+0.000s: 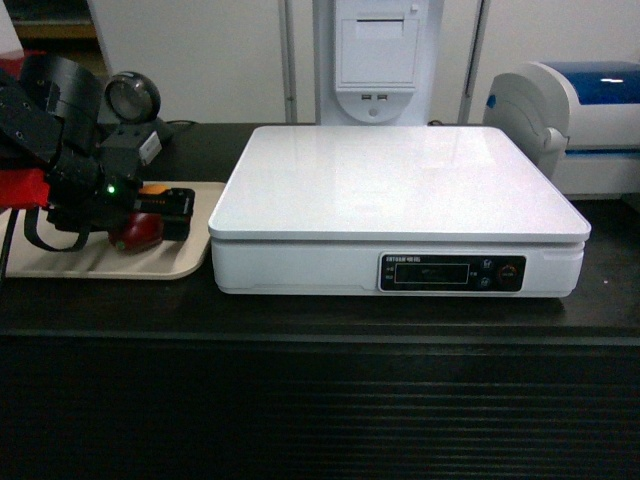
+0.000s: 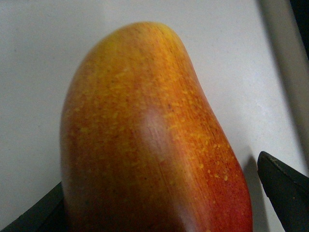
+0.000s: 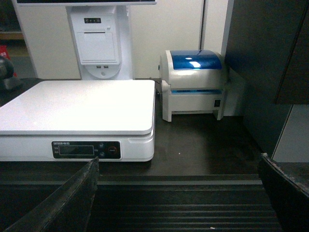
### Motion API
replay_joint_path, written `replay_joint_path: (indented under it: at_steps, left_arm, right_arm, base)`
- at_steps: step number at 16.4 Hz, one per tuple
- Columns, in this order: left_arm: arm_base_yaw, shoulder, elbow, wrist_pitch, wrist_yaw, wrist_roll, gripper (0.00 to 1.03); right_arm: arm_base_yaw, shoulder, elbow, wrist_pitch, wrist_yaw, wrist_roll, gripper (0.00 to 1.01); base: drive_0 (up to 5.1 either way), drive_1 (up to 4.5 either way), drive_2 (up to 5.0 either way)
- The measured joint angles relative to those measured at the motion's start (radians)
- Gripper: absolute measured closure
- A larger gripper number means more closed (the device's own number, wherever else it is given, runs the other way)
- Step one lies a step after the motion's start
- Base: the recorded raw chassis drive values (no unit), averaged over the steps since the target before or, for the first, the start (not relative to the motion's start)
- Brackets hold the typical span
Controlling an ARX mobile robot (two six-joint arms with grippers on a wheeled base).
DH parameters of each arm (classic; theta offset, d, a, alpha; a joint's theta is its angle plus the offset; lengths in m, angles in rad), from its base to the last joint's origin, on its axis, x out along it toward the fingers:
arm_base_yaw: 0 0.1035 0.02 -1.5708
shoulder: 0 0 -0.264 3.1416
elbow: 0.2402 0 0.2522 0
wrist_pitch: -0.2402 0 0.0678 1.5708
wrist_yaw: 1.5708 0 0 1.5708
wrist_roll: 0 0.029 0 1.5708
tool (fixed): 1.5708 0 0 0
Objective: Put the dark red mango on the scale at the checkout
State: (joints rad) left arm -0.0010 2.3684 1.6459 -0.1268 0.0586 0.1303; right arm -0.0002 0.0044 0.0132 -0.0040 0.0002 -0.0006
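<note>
- Head view: left gripper (image 1: 140, 222) down over the beige tray (image 1: 70, 262), at the left end of the checkout (image 1: 320, 400). Dark red mango (image 1: 138, 231) low on the tray between the fingers, partly hidden by the wrist. Probably lowered there to take the fruit before carrying it rightward. Scale (image 1: 400, 190) just beside the tray, white top bare, dark display panel (image 1: 452, 272) facing forward. Ready to receive the fruit, by the look of it. Right arm not in sight here.
- Left wrist view: mango (image 2: 149, 140) filling most of the frame, red-orange skin with yellow speckling and a yellower crown, resting against the pale tray surface (image 2: 38, 72). Dark fingertips (image 2: 282, 181) at the lower corners, one on each side of the fruit. Straddling it, so set for a grasp; fingers still wide open, so not clamped, merely poised.
- Right wrist view: right gripper (image 3: 178, 193) held back in front of the counter, fingers (image 3: 63, 203) spread wide with nothing between them. Likely parked clear so the scale (image 3: 77, 106) stays free. White-and-blue printer (image 3: 193, 84) beyond the scale's right edge, apart from it.
</note>
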Motion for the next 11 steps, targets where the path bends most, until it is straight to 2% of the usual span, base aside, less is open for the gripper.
replay_joint_path:
  at_steps: [1,3,5,11]
  left_arm:
    - [-0.003,0.003,0.0,-0.002,-0.007,0.008,0.08]
    - [-0.004,0.003,0.002,-0.01,-0.014,0.011,0.28]
    - [-0.004,0.003,0.004,-0.012,-0.014,0.015,0.4]
    - [0.007,-0.013,-0.019,0.005,-0.017,0.028,0.42]
  right_arm:
    - [0.0,0.0,0.0,0.0,0.0,0.0,0.03]
    - [0.0,0.0,0.0,0.0,0.0,0.0,0.03]
    - [0.0,0.0,0.0,0.0,0.0,0.0,0.03]
    - [0.0,0.0,0.0,0.0,0.0,0.0,0.03]
  base:
    - [0.0,0.0,0.0]
    - [0.0,0.0,0.0]
    - [0.0,0.0,0.0]
    - [0.0,0.0,0.0]
